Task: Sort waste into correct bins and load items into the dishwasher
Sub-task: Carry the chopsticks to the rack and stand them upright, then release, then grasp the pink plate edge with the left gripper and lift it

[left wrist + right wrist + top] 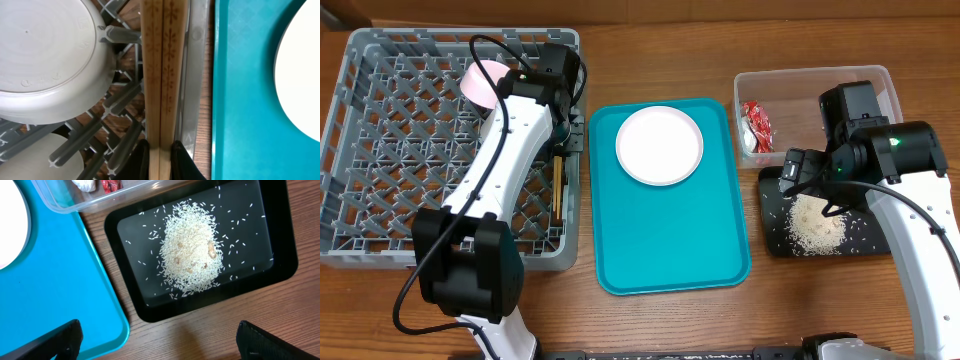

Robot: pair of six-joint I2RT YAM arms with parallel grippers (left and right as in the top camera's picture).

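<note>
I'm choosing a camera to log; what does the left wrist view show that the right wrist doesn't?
Only left wrist: chopsticks gripped by the left end effector, at the dish rack beside a grey-white bowl. Only right wrist: rice piled in the black tray, plus a corner of the clear tub. Both: the teal tray and part of the white plate.

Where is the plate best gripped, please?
Pinch the plate at its right rim, coming down from above with one finger inside and one outside. It lies flat on the tray and looks too wide to span; that edge is nearest the open right gripper.
</note>
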